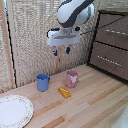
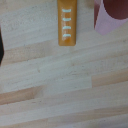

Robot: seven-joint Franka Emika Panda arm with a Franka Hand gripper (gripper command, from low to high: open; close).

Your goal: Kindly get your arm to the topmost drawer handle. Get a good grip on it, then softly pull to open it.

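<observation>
My white arm (image 1: 75, 12) hangs at the top middle of the exterior view. Its gripper (image 1: 62, 51) points down with the blue-tipped fingers (image 1: 68, 50) spread apart and nothing between them. It is high above the table, well to the exterior view's left of the dark brown chest. The topmost drawer (image 1: 114, 22) that shows has a slim silver bar handle (image 1: 116, 32); the gripper is apart from it. One finger shows at the left edge of the wrist view.
On the wooden table (image 1: 95, 100) stand a blue cup (image 1: 43, 82) and a pink cup (image 1: 72, 78) (image 2: 112, 15), with an orange flat object (image 1: 64, 92) (image 2: 67, 22) and a white plate (image 1: 14, 111). A lower drawer (image 1: 107, 58) sits beneath. A woven screen (image 1: 30, 40) is behind.
</observation>
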